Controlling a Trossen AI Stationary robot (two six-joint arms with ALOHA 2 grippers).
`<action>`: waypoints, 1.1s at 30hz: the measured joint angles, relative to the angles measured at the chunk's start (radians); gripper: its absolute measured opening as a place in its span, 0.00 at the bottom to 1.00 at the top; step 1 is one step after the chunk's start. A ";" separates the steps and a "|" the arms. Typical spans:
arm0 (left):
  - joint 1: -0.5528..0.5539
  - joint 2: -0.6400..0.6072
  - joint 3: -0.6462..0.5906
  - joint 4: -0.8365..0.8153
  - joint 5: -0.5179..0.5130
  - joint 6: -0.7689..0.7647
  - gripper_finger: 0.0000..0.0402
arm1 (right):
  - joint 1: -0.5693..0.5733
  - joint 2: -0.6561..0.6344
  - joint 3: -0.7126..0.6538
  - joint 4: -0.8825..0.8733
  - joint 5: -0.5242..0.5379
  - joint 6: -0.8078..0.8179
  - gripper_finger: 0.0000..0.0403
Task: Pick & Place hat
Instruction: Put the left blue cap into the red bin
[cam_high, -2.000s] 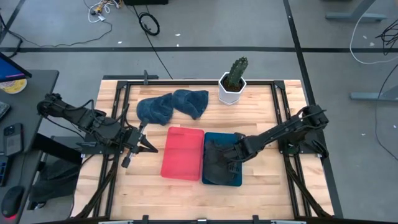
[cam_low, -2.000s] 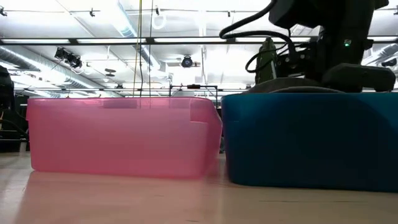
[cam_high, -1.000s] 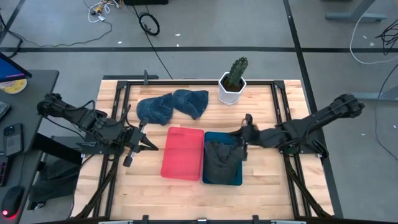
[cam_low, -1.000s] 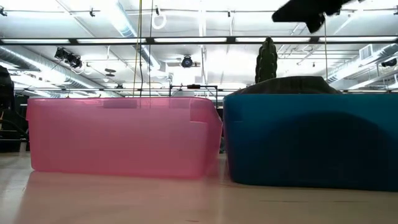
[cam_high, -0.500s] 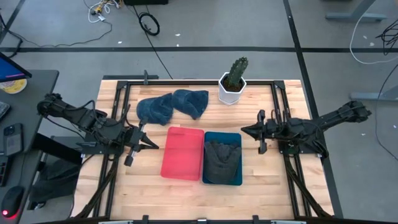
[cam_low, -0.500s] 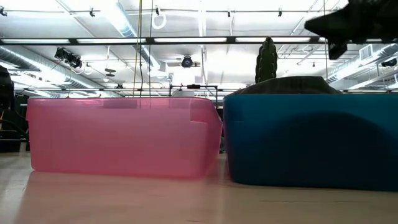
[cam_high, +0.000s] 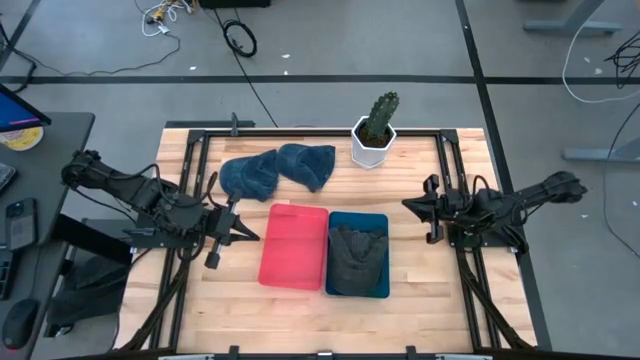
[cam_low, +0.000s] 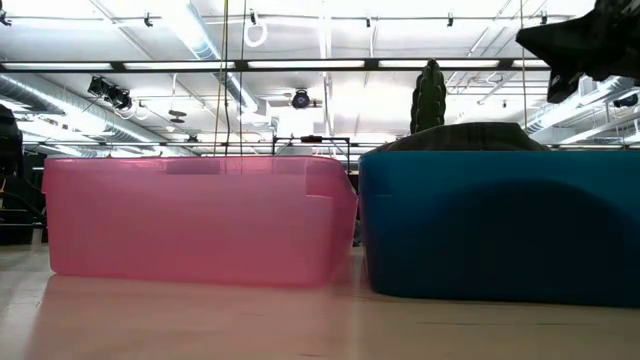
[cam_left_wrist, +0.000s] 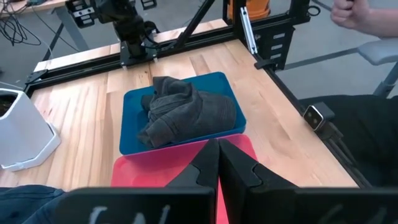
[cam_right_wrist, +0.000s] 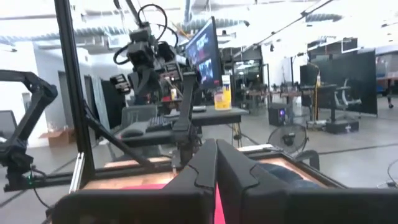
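- Hat (cam_high: 357, 257) is lying crumpled, dark grey, inside the blue bin (cam_high: 381, 222); nothing is gripping it, and its top is rising just above the bin's rim in the low view.
- Fingers (cam_left_wrist: 239, 167) of the left gripper (cam_high: 244, 236) are being held pressed together, with nothing between them; the gripper is hovering over the bare wood to the left of the pink bin (cam_high: 294, 246), pointing toward it but apart from it.
- Fingers (cam_right_wrist: 231, 162) of the right gripper (cam_high: 409, 204) are likewise being kept closed and empty; the gripper is being held above the table (cam_high: 420, 290) to the right of the blue bin, near the black frame rail (cam_high: 451, 170), well clear of the hat.
- Both bins are standing side by side at the table's middle, the pink one on the left, just beside the blue one.
- Two blue cloths (cam_high: 278, 168) are lying behind the pink bin, touching one another.
- A cactus in a white pot (cam_high: 375, 128) is standing at the far edge, behind the blue bin.
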 joint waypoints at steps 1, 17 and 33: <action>0.000 0.000 0.000 -0.001 -0.003 0.000 0.03 | -0.001 -0.020 -0.009 -0.003 0.000 -0.002 0.03; 0.000 0.000 0.000 0.006 -0.007 0.011 0.03 | -0.129 -0.199 -0.022 -0.232 -0.148 0.033 0.03; 0.000 -0.001 0.000 0.006 -0.007 0.009 0.03 | -0.279 -0.274 -0.021 -0.481 -0.149 0.051 0.03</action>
